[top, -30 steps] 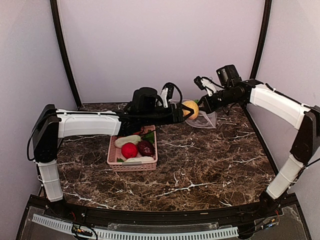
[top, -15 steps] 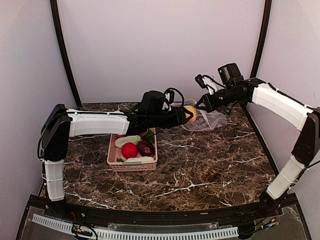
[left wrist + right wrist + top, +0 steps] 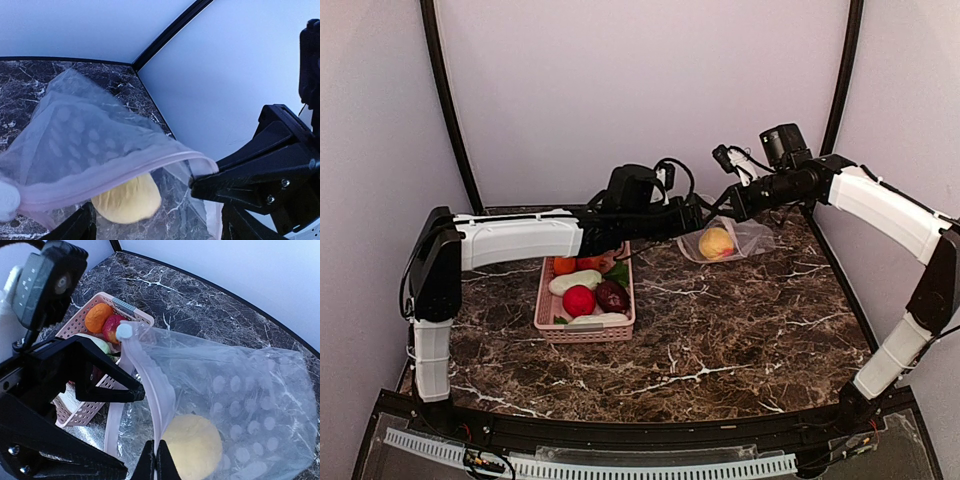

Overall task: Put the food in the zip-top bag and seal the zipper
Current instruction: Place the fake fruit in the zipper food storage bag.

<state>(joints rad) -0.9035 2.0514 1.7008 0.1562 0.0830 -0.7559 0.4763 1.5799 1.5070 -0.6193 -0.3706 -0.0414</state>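
1 yellow toy fruit [image 3: 717,243] sits in the clear dotted plastic bag [image 3: 748,236], whose unsealed pinkish zipper [image 3: 157,395] the right gripper [image 3: 154,457] pinches. Beside the bag, the left gripper [image 3: 698,216] hangs with fingers spread and empty; other foods [image 3: 579,300] fill the pink slotted basket [image 3: 585,335].

Light: even, diffuse, moderately bright; walls [image 3: 640,90] tinted lilac.
Shadows: faint, soft-edged, toward far edge of tabletop [image 3: 740,330].
Glare: pale sheen on zip-top bag [image 3: 240,385], right wrist view.
Focus: overhead view slightly soft; right wrist view sharp on tabletop veining; left wrist view blurs yellow food [image 3: 127,202] through the film.
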